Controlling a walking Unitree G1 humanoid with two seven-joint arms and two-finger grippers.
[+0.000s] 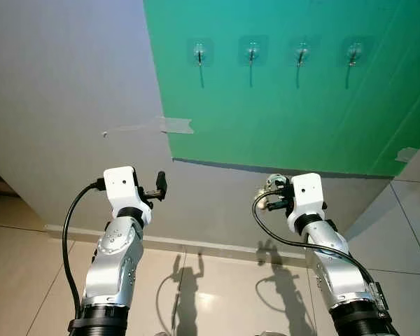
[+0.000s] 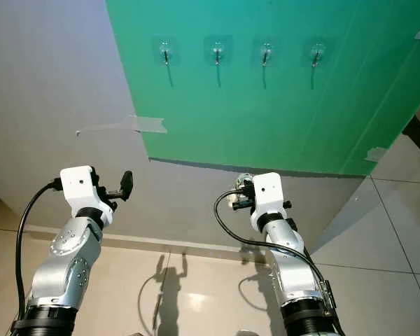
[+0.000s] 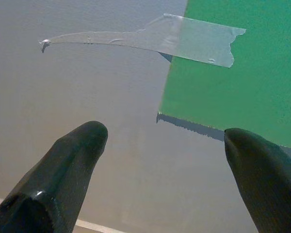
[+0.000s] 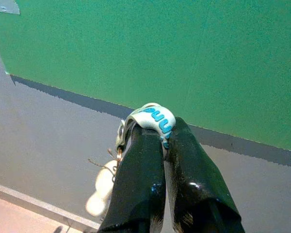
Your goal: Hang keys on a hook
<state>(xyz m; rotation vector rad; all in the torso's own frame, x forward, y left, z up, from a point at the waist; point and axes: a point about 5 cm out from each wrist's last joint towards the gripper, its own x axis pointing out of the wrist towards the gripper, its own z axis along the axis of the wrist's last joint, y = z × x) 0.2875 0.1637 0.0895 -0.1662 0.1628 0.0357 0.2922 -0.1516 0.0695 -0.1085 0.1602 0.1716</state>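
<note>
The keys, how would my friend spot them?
Find the big green board on the grey wall, with four hooks across its top. Below its bottom edge, the right gripper pinches the keys, the lone white loop with blue letters.

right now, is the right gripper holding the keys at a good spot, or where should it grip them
The right gripper is shut on the keys at the white-and-blue band, which loops up over the fingertips, while a small pale charm hangs below. That looks a fair hold: gripping low on the band from beneath leaves the loop's top free and facing the green board, probably ready to slip over a hook.
</note>
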